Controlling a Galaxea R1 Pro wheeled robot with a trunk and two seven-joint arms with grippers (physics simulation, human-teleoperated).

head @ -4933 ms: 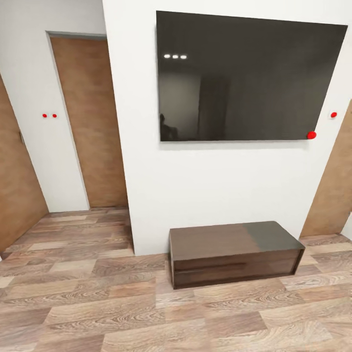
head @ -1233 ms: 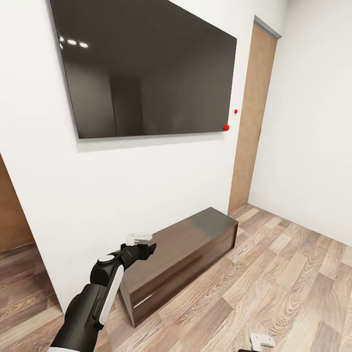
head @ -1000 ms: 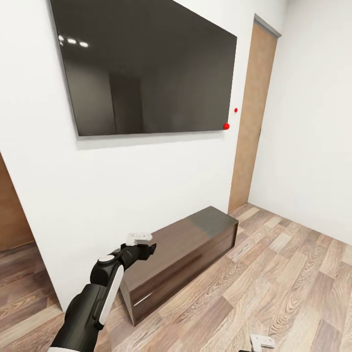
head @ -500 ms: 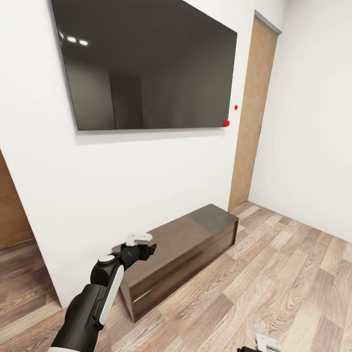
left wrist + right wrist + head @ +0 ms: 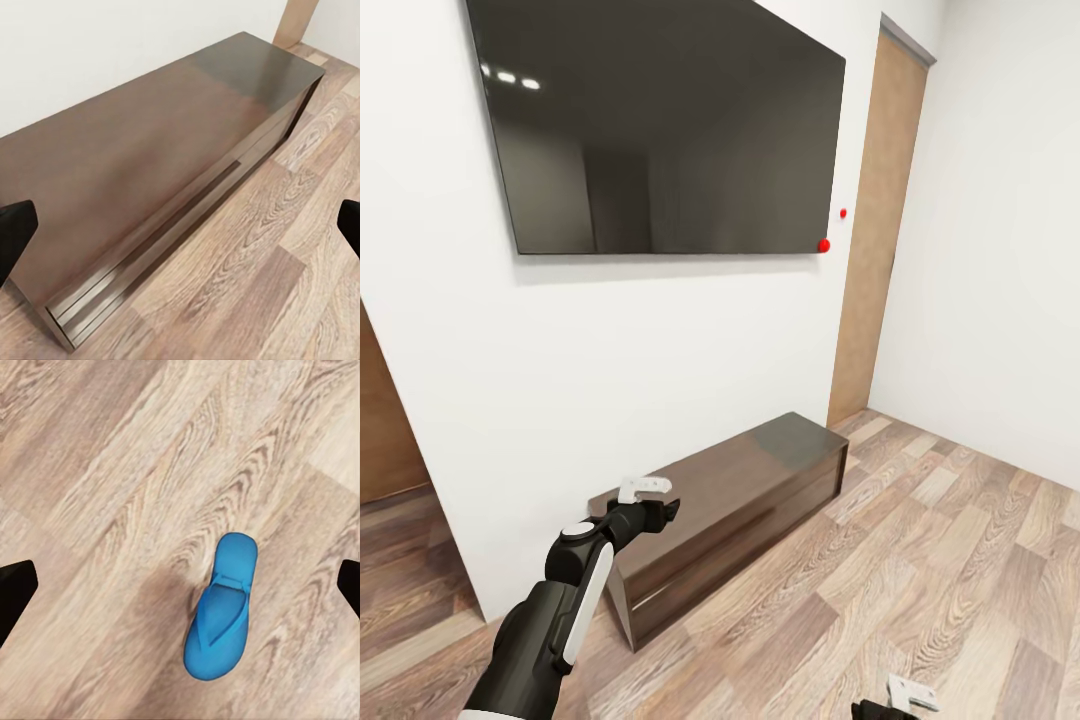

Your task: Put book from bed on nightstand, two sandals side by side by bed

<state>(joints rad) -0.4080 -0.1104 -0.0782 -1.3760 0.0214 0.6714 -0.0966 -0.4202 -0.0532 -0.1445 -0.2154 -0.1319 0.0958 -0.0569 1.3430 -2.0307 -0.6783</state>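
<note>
below the open right gripper (image 5: 180, 585), 1 blue sandal (image 5: 220, 607) lies on plank floor (image 5: 97, 472); left gripper (image 5: 180, 232) open over bench (image 5: 150, 142).

The left arm (image 5: 550, 620) reaches forward and up from the lower left of the head view, black with a white stripe along the forearm, its wrist bent toward the long dark bench (image 5: 740, 505). The left hand (image 5: 650, 497) hangs over the near end of that bench, fingers spread wide and empty. The right hand (image 5: 900, 700) sits low, well apart from the bench, fingers (image 5: 15, 592) also parted and empty.
</note>
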